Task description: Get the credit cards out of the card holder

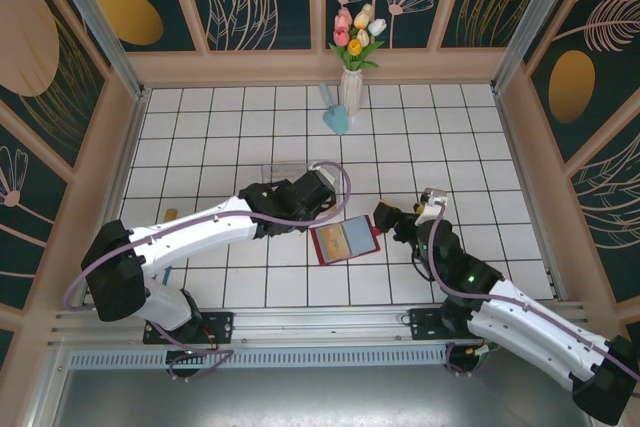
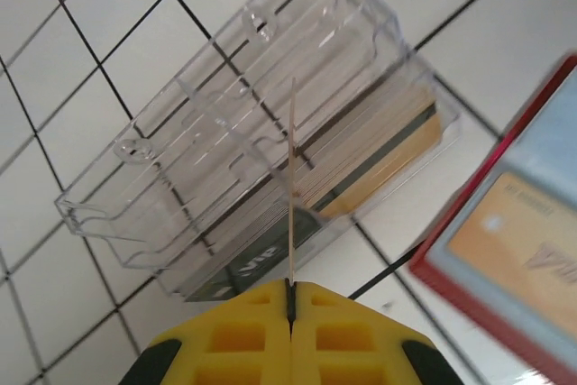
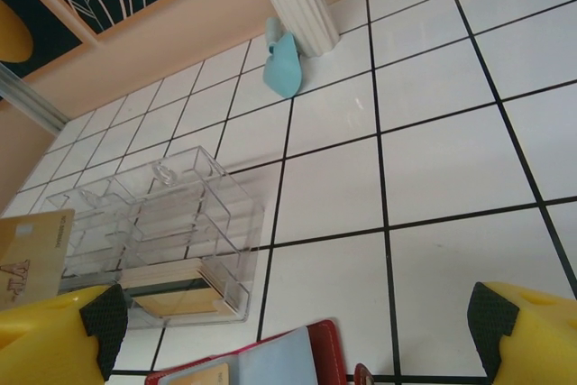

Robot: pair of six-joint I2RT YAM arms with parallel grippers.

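Lying btwn left claw [image 2: 290, 297] w/ card [image 2: 293, 178] & right claw [image 1: 386, 214]: card holder [image 1: 346, 241].

This is a staged robot test cell in a lab. Two white arms, the left arm [image 1: 190, 227] and the right arm [image 1: 520, 312], are bolted to an aluminium rail [image 1: 320, 325] at the near edge of a white-tiled tabletop [image 1: 470, 147]. Wood-framed wall panels [image 1: 50, 47] printed with leaves and flowers enclose it on three sides, with metal corner posts [image 1: 95, 17]. A vase [image 1: 351, 92] of tulips [image 1: 355, 32] stands against the back wall.
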